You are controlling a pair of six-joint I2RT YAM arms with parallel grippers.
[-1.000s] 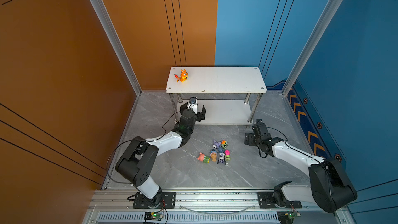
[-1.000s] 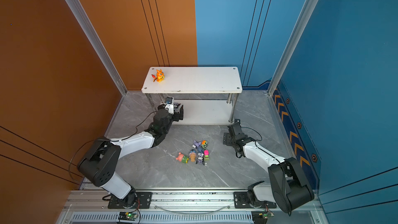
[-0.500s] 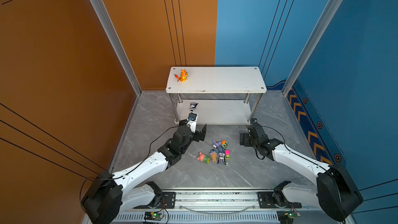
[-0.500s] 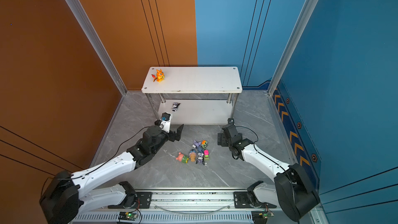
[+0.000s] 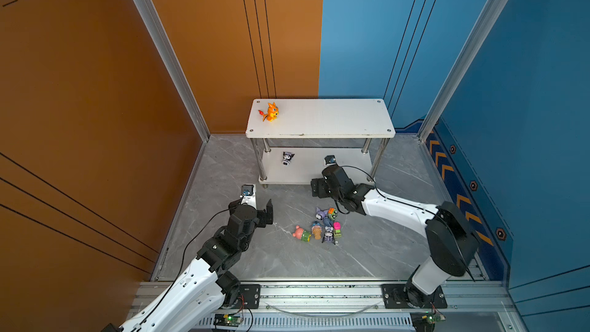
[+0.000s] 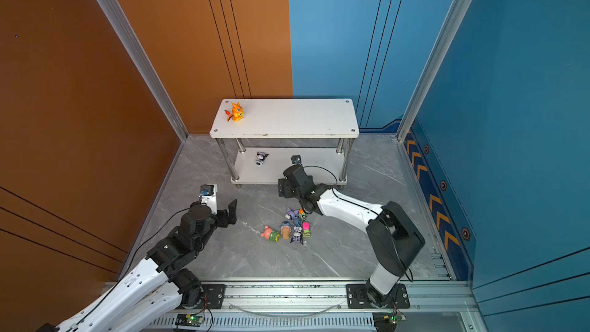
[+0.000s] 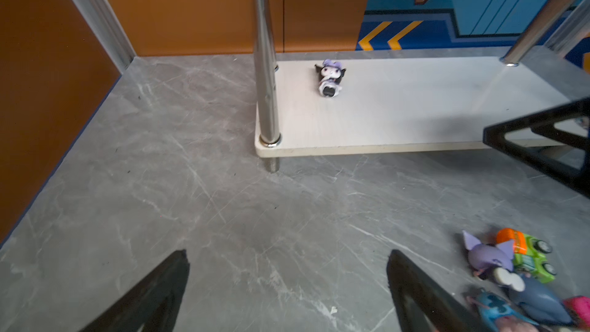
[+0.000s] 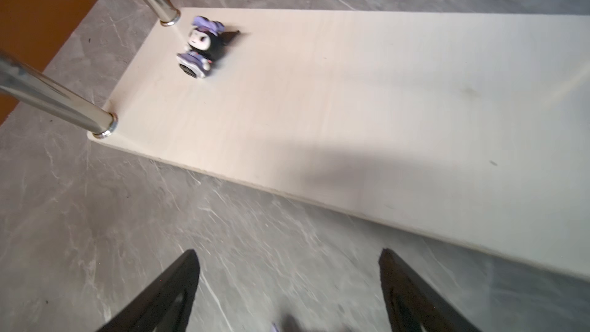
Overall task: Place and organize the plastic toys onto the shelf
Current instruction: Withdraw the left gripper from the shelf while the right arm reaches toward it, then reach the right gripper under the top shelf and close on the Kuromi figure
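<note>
Both claws gape wide w/ nothing btwn the fingers: left claw [image 5: 259, 202] hangs over bare counter [image 5: 223, 234], near the front-left leg of the shelf [image 5: 319, 119]. On the top board's left end stands the orange dragon [image 5: 270, 112], and one black-purple imp [image 5: 287, 158] lies tipped over on the left part of the bottom board. Rest of the plastic toys [image 5: 322, 226] sit bunched on the counter in front of the shelf; right claw [image 5: 316, 188] is low at the bottom board's front edge, just beyond the bunch.
</note>
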